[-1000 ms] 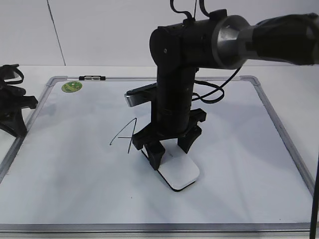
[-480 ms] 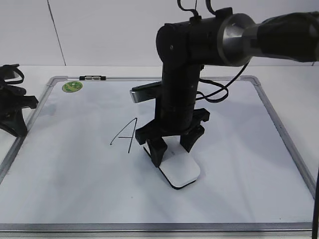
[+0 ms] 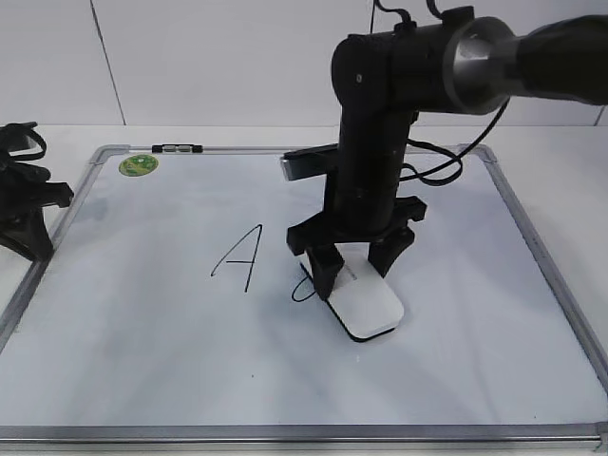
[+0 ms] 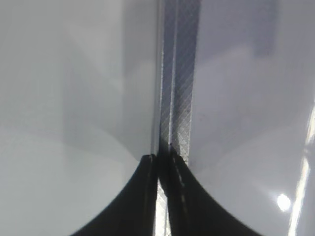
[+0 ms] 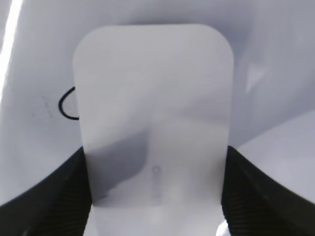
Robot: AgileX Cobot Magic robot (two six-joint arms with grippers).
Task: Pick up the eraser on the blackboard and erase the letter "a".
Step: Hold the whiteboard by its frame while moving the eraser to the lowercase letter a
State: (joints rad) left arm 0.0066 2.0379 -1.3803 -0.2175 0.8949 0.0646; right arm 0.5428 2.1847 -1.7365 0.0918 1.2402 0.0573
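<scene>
The white eraser (image 3: 369,306) lies flat on the blackboard (image 3: 142,323), right of centre. My right gripper (image 3: 359,275) stands upright over it, fingers shut on its long sides. In the right wrist view the eraser (image 5: 152,113) fills the space between the black fingers (image 5: 56,196). A curved black stroke of the letter "a" (image 3: 302,288) shows just left of the eraser, also in the right wrist view (image 5: 66,104); the rest of it is hidden. My left gripper (image 3: 24,214) rests at the board's left edge, shut and empty (image 4: 162,162).
A taller capital "A" (image 3: 239,255) is written left of the eraser. A green sticker (image 3: 137,164) and a small clip (image 3: 177,148) sit at the board's far left corner. The silver frame (image 4: 179,98) runs under the left gripper.
My right gripper has slid to the right with the eraser held on the board. A curved stroke of the small "a" has come into view at the eraser's left. The left arm has not moved.
</scene>
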